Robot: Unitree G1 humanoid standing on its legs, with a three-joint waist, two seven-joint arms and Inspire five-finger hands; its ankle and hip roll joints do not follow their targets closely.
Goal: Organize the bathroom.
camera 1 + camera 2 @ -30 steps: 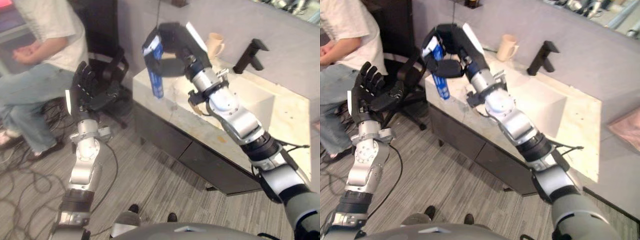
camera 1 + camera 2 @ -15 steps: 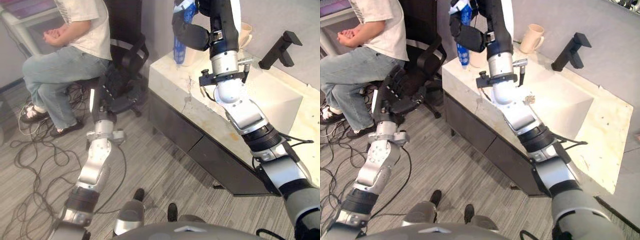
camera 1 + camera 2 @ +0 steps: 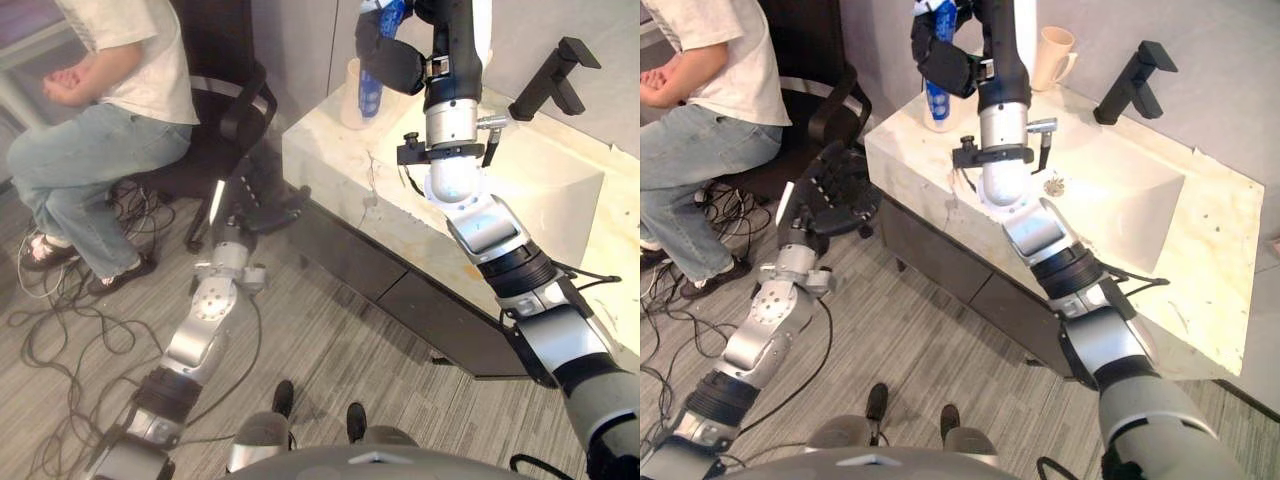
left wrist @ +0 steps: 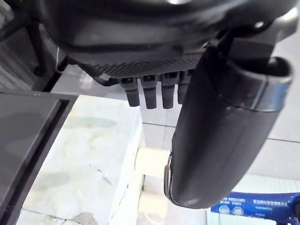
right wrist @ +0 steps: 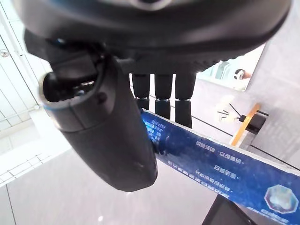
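My right hand (image 3: pixel 398 58) is raised over the left end of the pale stone counter (image 3: pixel 335 165), shut on a blue tube (image 3: pixel 376 62) that hangs downward. The tube's lower end is higher than the mouth of a white cup (image 3: pixel 350 98) standing at the counter's corner. In the right wrist view the thumb (image 5: pixel 108 136) and fingers (image 5: pixel 164 96) curl round the blue tube (image 5: pixel 220 164). My left hand (image 3: pixel 262 190) hangs open and idle in front of the counter's left end, below the top.
A cream mug (image 3: pixel 1052 55) and a black faucet (image 3: pixel 553 78) stand at the back beside the sink basin (image 3: pixel 530 185). Dark drawers (image 3: pixel 400 300) run under the counter. A person (image 3: pixel 90 120) sits on a black chair (image 3: pixel 225 110) at the left, with cables (image 3: pixel 60 320) on the floor.
The camera has shifted. My right hand has carried the blue tube from the counter's left edge to above the white cup. My left hand has come nearer the counter front.
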